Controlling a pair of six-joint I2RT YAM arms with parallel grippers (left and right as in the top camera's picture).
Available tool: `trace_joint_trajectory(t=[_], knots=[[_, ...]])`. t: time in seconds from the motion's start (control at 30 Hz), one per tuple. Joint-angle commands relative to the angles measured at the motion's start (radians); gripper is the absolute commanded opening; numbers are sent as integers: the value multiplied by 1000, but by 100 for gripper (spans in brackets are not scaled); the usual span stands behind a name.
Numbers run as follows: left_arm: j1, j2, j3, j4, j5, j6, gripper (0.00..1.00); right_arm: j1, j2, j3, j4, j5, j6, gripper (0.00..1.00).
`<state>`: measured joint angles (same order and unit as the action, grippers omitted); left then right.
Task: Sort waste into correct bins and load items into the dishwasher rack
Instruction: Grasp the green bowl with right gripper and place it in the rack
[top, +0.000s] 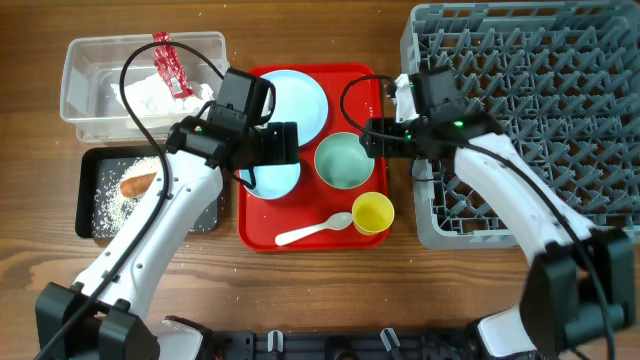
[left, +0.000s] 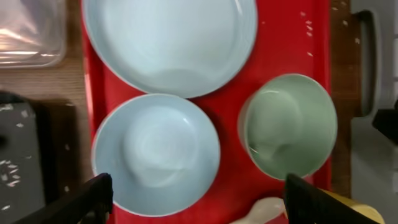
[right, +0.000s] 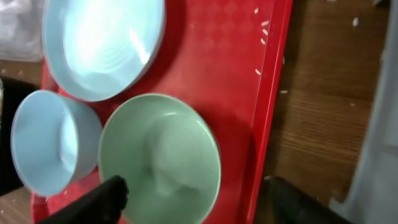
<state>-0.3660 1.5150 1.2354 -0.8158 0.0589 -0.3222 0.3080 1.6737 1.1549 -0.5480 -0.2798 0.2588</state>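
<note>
On the red tray (top: 350, 90) lie a light blue plate (top: 295, 100), a small light blue bowl (top: 275, 182), a pale green bowl (top: 343, 160), a yellow cup (top: 372, 213) and a white spoon (top: 315, 231). My left gripper (top: 270, 150) hangs open above the small blue bowl (left: 155, 152), its fingers (left: 198, 193) straddling it. My right gripper (top: 375, 140) is open over the green bowl's (right: 161, 155) right rim, with its fingers (right: 199, 193) apart. The red wrapper (top: 170, 65) and the tissue (top: 150, 95) lie in the clear tub (top: 90, 70). The carrot (top: 138, 181) and the grains (top: 115, 205) lie in the black tub (top: 90, 190). No brown scrap shows.
The grey dishwasher rack (top: 540, 90) stands at the right, close to the tray's right edge, with no dishes in it. The two tubs stand left of the tray. A few white grains lie on the tray's top right corner (right: 261, 28). Bare wood runs along the table's front.
</note>
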Motion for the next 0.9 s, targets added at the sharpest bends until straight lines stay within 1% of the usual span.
trace_joint_trajectory(t=[0.0,0.03,0.07,0.13,0.17,0.27,0.3,0.33,0.37,0.43,0.47,0.5,0.57,0.6,0.63,0.67,0.7,0.73,0.77,0.83,0.87], knots=[[100,-10,12,-20,-83,-179,87,3,82,16,35,-5,-27,70],[131,-10,12,-20,-83,-211,87,3,107,16,46,-5,-43,67],[207,-10,12,-20,-83,-214,87,3,158,16,69,-7,-69,61],[259,-9,12,-29,-83,-214,88,7,199,16,85,-13,-77,57],[293,-10,12,-35,-83,-214,88,10,211,16,90,-13,-78,51],[333,-10,12,-42,-83,-214,90,28,217,16,115,-12,-105,40],[340,-9,12,-42,-83,-209,90,40,217,16,122,-12,-120,27],[340,-9,12,-42,-84,-210,90,45,217,16,124,-12,-121,7],[340,-9,12,-42,-84,-210,91,44,217,16,126,-12,-118,4],[340,-9,12,-42,-87,-209,91,34,193,31,127,2,-73,4],[340,-9,12,-42,-87,-210,91,27,174,44,122,7,-72,4],[340,-9,12,-42,-92,-210,92,14,125,80,100,43,-72,4],[340,-9,12,-42,-122,-209,96,-3,29,174,29,214,-70,4],[340,-9,12,-42,-126,-209,97,-3,-22,226,2,405,-41,4],[340,-9,12,-42,-150,-209,99,-3,-74,242,24,632,-27,4],[340,-9,12,-42,-180,-209,100,-3,-97,242,65,880,16,4],[340,-8,12,-41,-213,-209,100,-3,-92,242,134,1086,21,4],[340,-8,12,-40,-240,-209,100,-5,-77,242,189,1180,-2,4],[340,-8,12,-35,-261,-209,100,-7,-36,242,333,1252,-123,4],[340,-8,12,-24,-262,-210,100,-13,42,242,518,1266,-299,4],[340,-8,12,-23,-262,-209,100,-18,114,242,684,1332,-428,4]])
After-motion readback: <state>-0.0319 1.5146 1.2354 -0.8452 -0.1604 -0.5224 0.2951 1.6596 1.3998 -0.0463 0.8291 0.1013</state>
